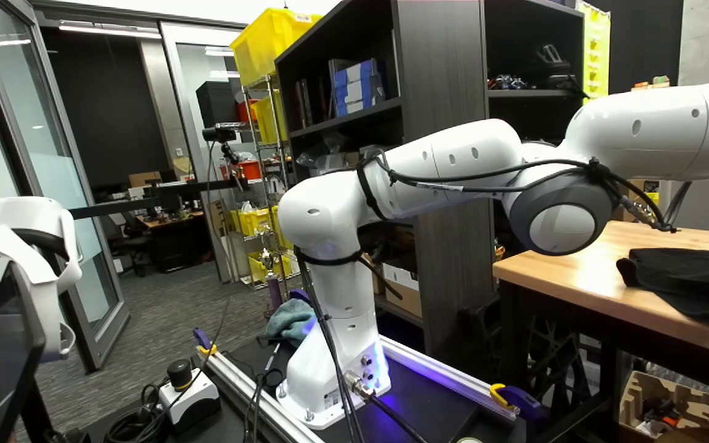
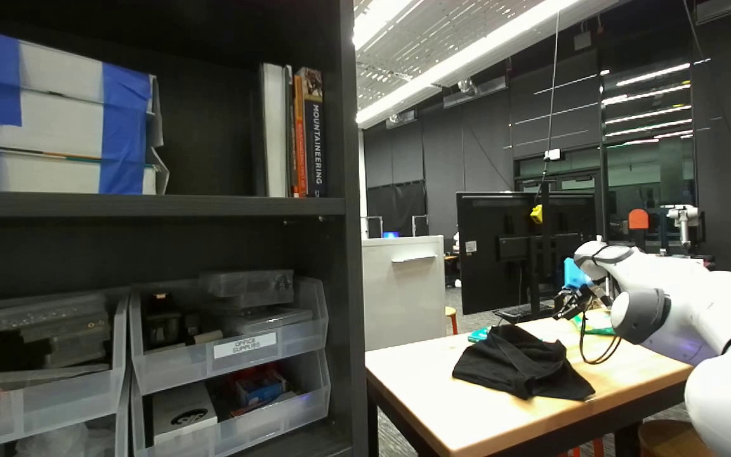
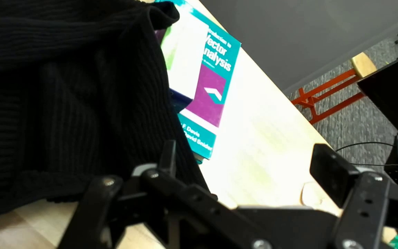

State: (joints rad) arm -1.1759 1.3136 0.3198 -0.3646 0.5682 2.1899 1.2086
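Cloth (image 3: 98, 103) was solid black, ribbed in fine lines. End effector (image 3: 247, 162) was black too, with silver screw heads (image 3: 262, 244). Book (image 3: 211, 90) was teal with a purple block, a white band and white lettering. Desk (image 2: 438, 393) was pale honey wood, blown out to near white in the wrist view. Arm (image 1: 459, 154) was white and dark grey. Stool (image 3: 327, 85) was orange-red with a pale yellow seat (image 3: 363, 64). Bins (image 1: 271, 40) were yellow. Boxes (image 2: 54, 133) were white with blue stripes; bookshelf (image 1: 440, 61) was dark grey, carpet (image 3: 368, 117) mottled grey.
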